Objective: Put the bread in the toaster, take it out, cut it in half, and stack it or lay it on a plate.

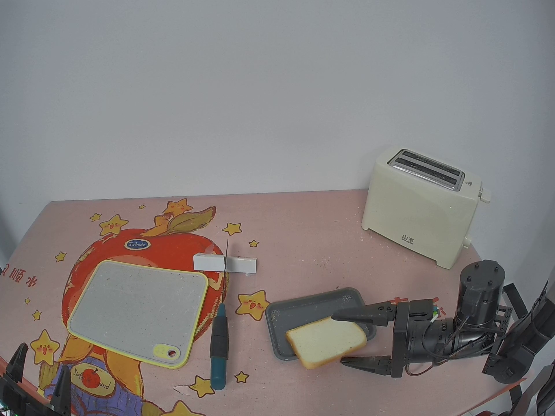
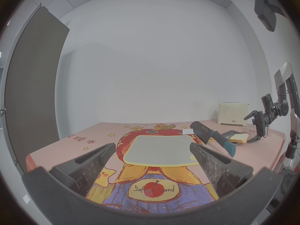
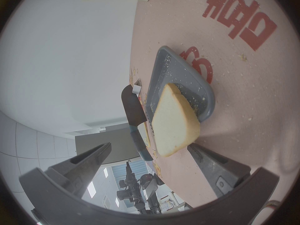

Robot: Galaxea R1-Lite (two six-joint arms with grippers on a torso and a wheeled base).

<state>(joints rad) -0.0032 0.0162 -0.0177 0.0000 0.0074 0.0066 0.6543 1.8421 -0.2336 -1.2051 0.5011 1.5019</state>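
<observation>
Beside tray [image 1: 300, 310], right gripper [image 1: 340, 339] fingers [image 1: 364, 313] spread astride overhanging bread [image 1: 326, 342], likely poised to grasp it for toaster [image 1: 425, 206]; left gripper [image 2: 152, 146] fingers spread.

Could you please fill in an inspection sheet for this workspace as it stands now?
Surface: pink printed table, crumbs scattered near the tray.
Job's things: bread lies on the grey tray, overhanging its near edge; toaster at the far right, no bread showing in its slots; cutting board bare; knife beside the board, blade on edge in a white holder.
Clutter: nothing seen beyond the crumbs.
Grippers: right gripper open, turned sideways, fingers either side of the bread; left gripper open at the table's near left edge.
Cables: thin wires on the right wrist.
Surroundings: plain white wall.
</observation>
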